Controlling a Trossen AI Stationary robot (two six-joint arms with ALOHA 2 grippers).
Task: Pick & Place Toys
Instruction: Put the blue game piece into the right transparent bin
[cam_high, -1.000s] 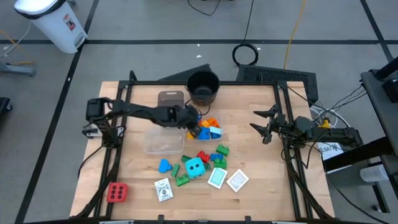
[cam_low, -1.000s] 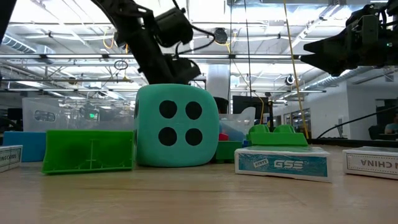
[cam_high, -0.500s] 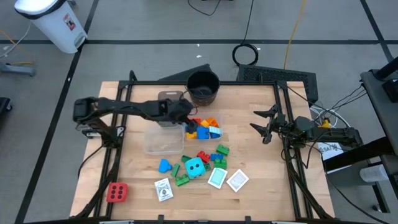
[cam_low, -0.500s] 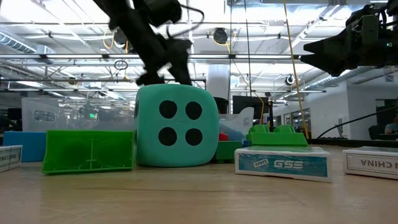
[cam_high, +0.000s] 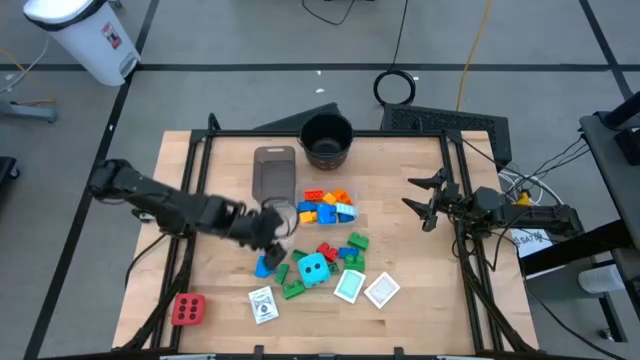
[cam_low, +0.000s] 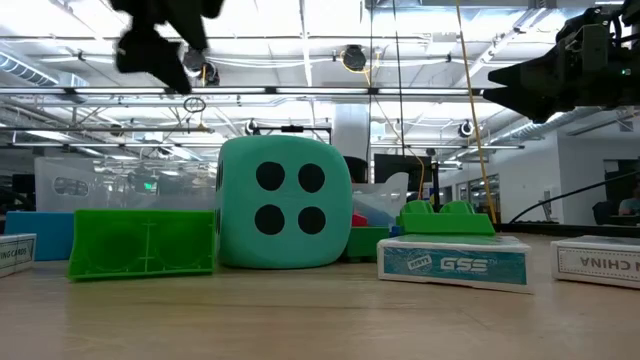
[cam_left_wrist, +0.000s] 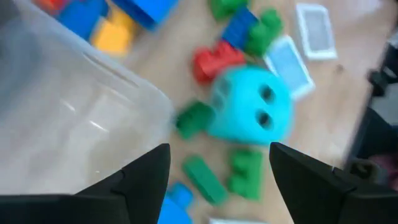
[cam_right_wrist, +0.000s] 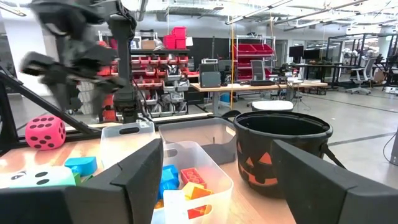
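Cyan dotted cube (cam_high: 314, 268) rests on the table among loose green (cam_high: 292, 290), red (cam_high: 326, 250) and blue (cam_high: 264, 266) blocks; it also shows in the left wrist view (cam_left_wrist: 249, 112). More blocks (cam_high: 326, 206) lie in a clear tub (cam_right_wrist: 205, 168). Three cards (cam_high: 350, 287) lie near the front. The red dotted cube (cam_high: 188, 309) sits at the near left. My left gripper (cam_high: 274, 222) hangs open and empty over another clear tub (cam_left_wrist: 68, 124), left of the cyan cube. My right gripper (cam_high: 424, 206) is open and empty at the table's right.
A black round pot (cam_high: 326, 140) stands at the far middle. An open grey tub (cam_high: 275, 170) lies left of it. Black frame rails (cam_high: 452, 200) run along both sides of the table. Bare wood shows at the far right and near right.
My left gripper has drawn back from the tub of blocks toward the table's left, then swung toward the near edge. It now hangs over the empty clear tub beside the blue block. No toy has moved.
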